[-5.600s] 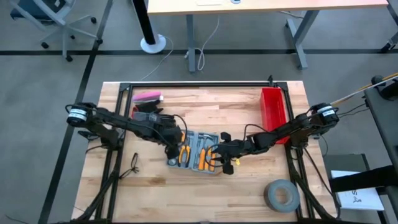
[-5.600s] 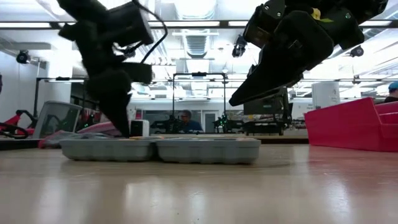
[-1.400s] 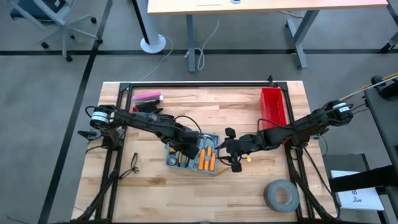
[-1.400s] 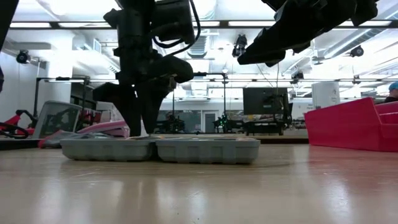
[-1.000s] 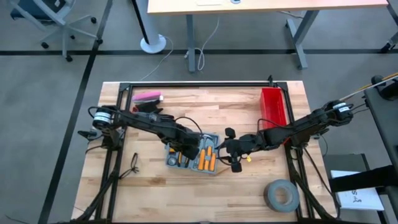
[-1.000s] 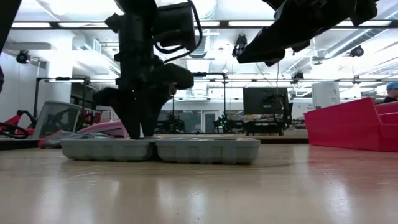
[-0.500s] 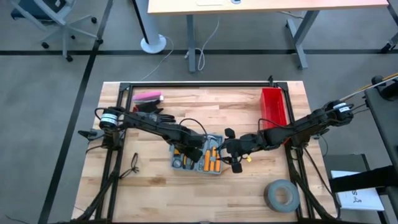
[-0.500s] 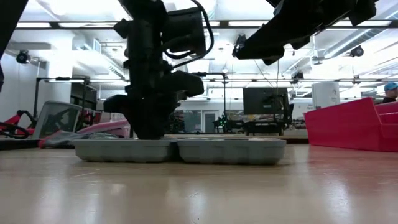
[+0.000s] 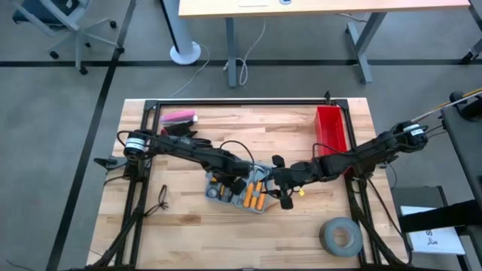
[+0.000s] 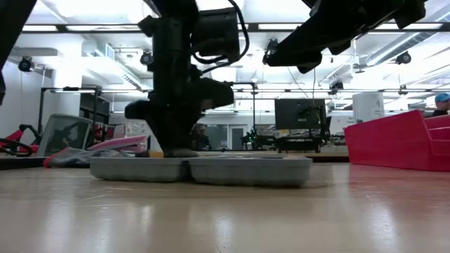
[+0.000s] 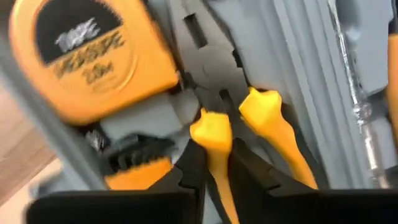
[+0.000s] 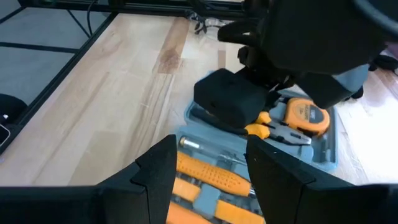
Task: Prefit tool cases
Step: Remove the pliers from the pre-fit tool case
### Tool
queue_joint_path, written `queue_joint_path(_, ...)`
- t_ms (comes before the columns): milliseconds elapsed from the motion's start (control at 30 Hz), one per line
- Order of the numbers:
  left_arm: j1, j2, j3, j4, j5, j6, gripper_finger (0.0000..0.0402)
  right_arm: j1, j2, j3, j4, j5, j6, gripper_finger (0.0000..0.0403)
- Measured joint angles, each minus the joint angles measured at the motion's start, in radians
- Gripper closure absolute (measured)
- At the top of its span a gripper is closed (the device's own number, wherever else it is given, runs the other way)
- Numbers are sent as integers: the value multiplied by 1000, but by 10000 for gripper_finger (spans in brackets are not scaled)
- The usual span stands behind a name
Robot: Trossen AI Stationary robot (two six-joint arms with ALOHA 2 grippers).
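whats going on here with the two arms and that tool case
The left gripper is down in the open grey tool case mid-table, its fingers closing around the yellow-handled pliers beside a yellow tape measure. The right gripper hovers open just beside the case, holding nothing.

Lab: framed workbench (image 9: 301,214), robot arms
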Motion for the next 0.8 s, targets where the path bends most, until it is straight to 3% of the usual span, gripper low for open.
queue_joint_path(367, -2, -11, 210, -208, -26, 55, 371, 0, -45, 0, -96, -23, 0, 231)
queue_joint_path(800, 97, -13, 221, -217, -126, 117, 371, 16, -62, -2, -144, -23, 27, 231)
